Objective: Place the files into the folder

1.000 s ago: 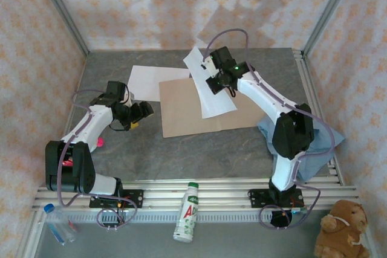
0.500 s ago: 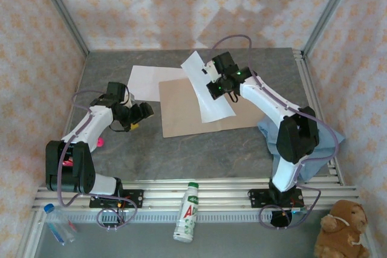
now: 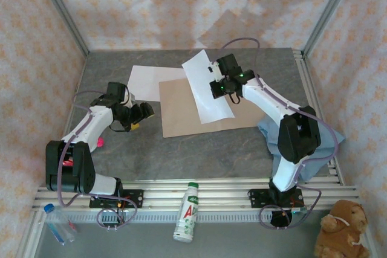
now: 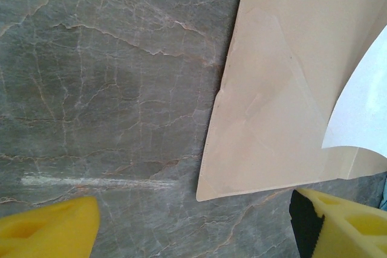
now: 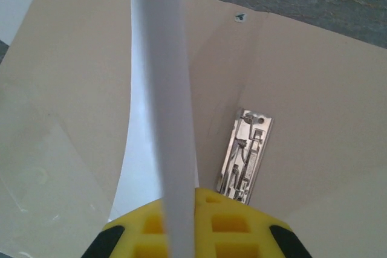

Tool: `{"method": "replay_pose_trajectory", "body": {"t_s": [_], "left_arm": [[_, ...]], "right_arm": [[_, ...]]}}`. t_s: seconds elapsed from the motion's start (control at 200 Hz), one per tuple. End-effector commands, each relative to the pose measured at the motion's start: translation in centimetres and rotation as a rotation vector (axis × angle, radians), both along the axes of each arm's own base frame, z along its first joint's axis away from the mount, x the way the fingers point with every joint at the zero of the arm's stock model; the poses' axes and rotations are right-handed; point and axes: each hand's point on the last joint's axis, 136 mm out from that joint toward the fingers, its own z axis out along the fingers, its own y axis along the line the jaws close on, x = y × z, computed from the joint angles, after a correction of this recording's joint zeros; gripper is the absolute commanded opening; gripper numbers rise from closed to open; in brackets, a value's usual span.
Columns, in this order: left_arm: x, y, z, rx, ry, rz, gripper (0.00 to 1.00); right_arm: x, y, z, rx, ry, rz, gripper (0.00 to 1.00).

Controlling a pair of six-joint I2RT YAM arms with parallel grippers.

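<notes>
Overhead: the right gripper (image 3: 219, 84) is pinched shut on one white sheet (image 3: 204, 92), which hangs curled below it over the open folder (image 3: 181, 116). The second sheet (image 3: 147, 79) lies flat beyond the left gripper (image 3: 143, 111), touching the folder's far corner.
Left wrist: jaws wide apart, holding nothing. The folder's corner lies just ahead of the fingers (image 4: 48, 234), with the held sheet's curved edge over it.
Right wrist: the sheet runs edge-on out from the pinch, with the metal fastener (image 5: 245, 155) directly beneath the hand.
Risk: if released from this height, the curled sheet could slide off the folder or snag on the fastener. A tight pinch may crease it.
</notes>
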Motion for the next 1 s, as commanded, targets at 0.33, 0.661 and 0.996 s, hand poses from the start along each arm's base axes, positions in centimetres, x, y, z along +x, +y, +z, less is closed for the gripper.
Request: {"method": "replay_pose_trajectory", "body": {"t_s": [0.33,0.661,0.996], "left_arm": [[0.1,0.0,-0.7,-0.011,0.003,-0.006,0.83],[0.2,-0.3,-1.2,-0.021,0.013,-0.012,0.83],[0.4,-0.3,-0.9,-0.028,0.002,-0.005,0.83]], "right_arm": [[1.4,-1.1,-3.5,0.070,0.111,-0.077,0.00],[1.0,0.5,-4.3,0.142,0.187,-0.040,0.00],[1.8,0.4,-6.1,0.185,0.259,-0.106,0.00]]}}
